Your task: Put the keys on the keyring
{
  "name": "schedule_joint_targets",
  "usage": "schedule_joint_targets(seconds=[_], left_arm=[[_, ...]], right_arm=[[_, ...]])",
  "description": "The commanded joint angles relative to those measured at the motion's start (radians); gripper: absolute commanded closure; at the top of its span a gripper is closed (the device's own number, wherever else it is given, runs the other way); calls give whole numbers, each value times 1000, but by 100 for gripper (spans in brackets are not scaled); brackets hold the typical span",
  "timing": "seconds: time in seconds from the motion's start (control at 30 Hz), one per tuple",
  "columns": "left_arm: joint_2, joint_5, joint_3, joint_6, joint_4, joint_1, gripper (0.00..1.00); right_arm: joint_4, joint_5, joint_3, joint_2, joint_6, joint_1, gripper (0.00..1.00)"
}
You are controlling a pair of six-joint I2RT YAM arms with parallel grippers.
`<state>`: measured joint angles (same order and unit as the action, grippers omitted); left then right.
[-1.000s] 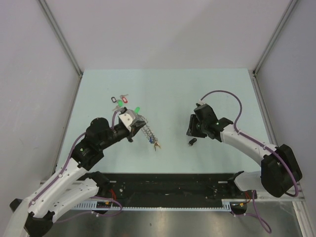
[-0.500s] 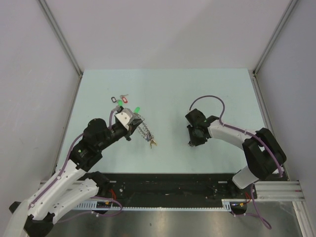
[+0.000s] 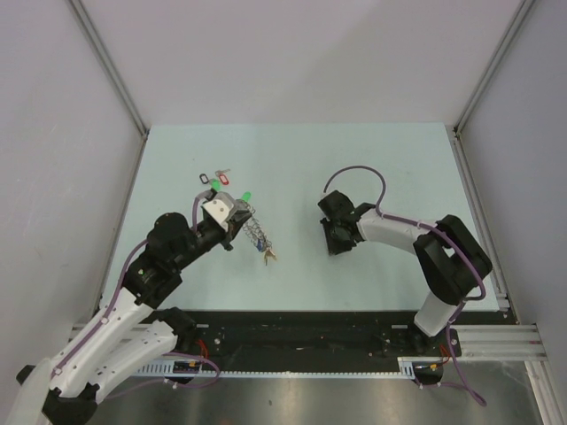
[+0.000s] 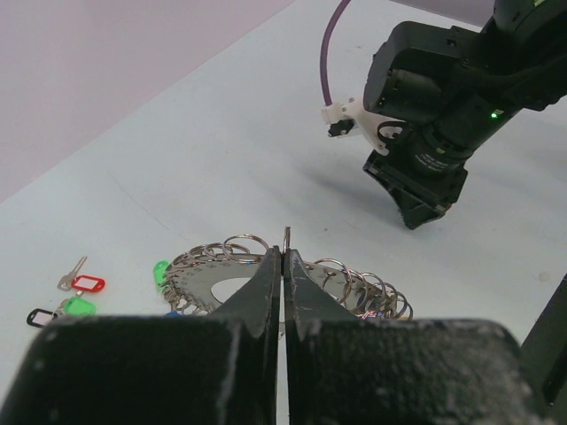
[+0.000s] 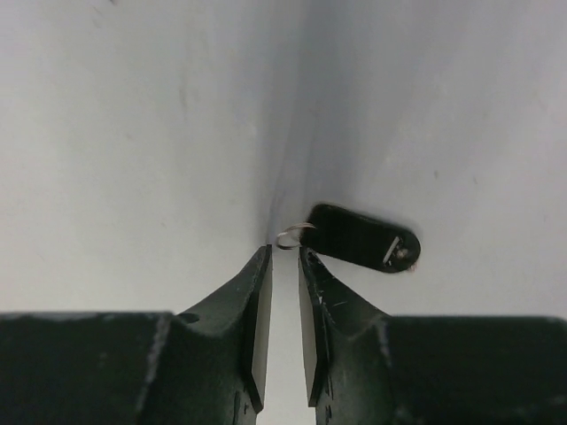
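The left gripper [image 4: 284, 258] is pressed fully closed on the upper edge of the keyring [image 4: 199, 276], a thin bit of metal standing up between its fingertips; in the overhead view the same gripper [image 3: 236, 216] sits left of the middle of the table [image 3: 292, 155], and the keyring [image 3: 257, 234] trails from it toward the near edge, ending in a small bunch of bits; a green tag [image 3: 247, 196] lies just beside the ring on its far side. Three loose keys [image 3: 214, 180] with black, red and green tags lie close together further out and to the left, apart from the ring. The right gripper [image 3: 335, 243] points down at the table, well to the right of the keyring; its wrist camera shows the jaws only a thin slit apart, with the small wire loop of a black-tagged key [image 5: 359, 237] right at the fingertips [image 5: 260, 266]; the tag itself lies just to the right of the tips; I cannot tell whether the right gripper [image 5: 284, 253] actually has hold of the loop.
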<state>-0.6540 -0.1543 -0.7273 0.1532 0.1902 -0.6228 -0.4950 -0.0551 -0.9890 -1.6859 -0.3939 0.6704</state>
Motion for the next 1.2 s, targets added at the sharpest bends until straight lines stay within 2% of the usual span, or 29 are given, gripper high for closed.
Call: schedule_joint_targets(seconds=[0.0,0.1,0.23,0.33,0.37,0.6,0.87,1.17], left_arm=[[17,16,-27,-23,-64,15,99],[19,21,-24,-23,-66,18,100],[17,19,-24,-24,-66,23,100],[17,19,-23,-24,-67,23,100],[16,16,-23,-24,-67,24,99],[28,15,-24,-23,-67,34,100],[27,10,-24,-23,-66,41,100],[25,9,-23,-24,-70,48,100]], right_arm=[[88,-17,-109,-35,72,-11,76],[85,7,-132,-25,127,-29,73],[69,154,-138,5,265,-80,67],[-11,253,-157,9,447,-95,67],[-40,268,-163,8,554,-97,66],[-187,293,-220,-8,841,-104,66],[-280,255,-341,-116,954,-106,64],[-269,239,-355,-181,848,-146,64]])
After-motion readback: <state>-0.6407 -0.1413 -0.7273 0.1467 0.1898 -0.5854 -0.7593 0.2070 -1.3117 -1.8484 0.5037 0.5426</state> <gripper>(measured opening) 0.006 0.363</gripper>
